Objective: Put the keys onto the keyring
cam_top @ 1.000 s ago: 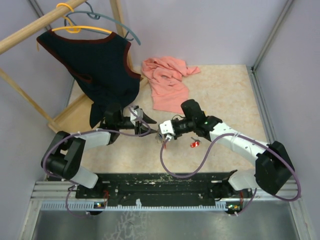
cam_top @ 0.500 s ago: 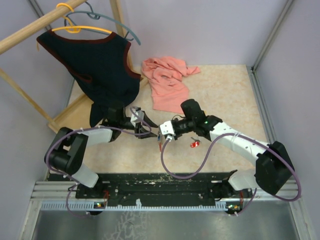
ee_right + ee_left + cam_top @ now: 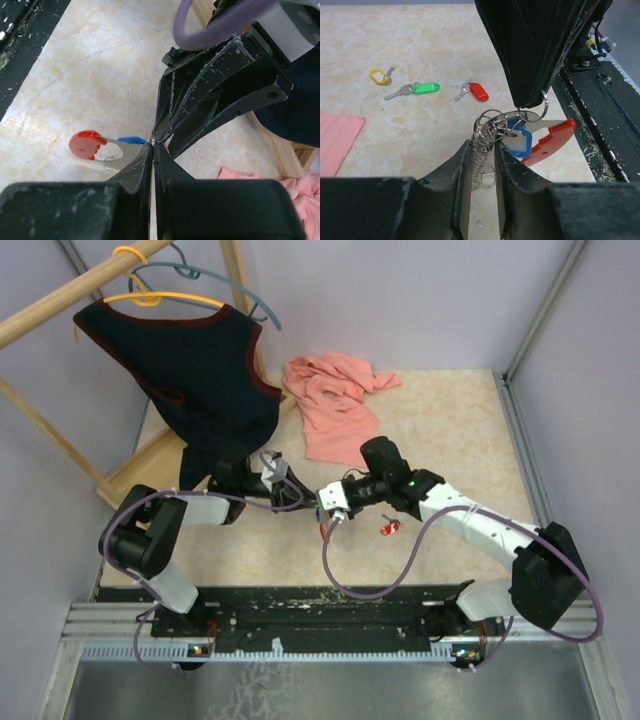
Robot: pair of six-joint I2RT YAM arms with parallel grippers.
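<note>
Where the two arms meet over the mottled beige table (image 3: 460, 430), the right gripper (image 3: 153, 144) presses its scuffed black fingers tight on a thin split ring (image 3: 547, 105). The left gripper (image 3: 482, 148) leaves a narrow gap around a steel wire coil (image 3: 479, 160); whether it pinches the coil, I cannot tell. The keyring (image 3: 547, 137), red plastic and flat grey metal, hangs between them beside a blue key (image 3: 518, 142). A green key (image 3: 422, 88), a red key (image 3: 476, 92) and a yellow key (image 3: 379, 76) lie flat beyond.
</note>
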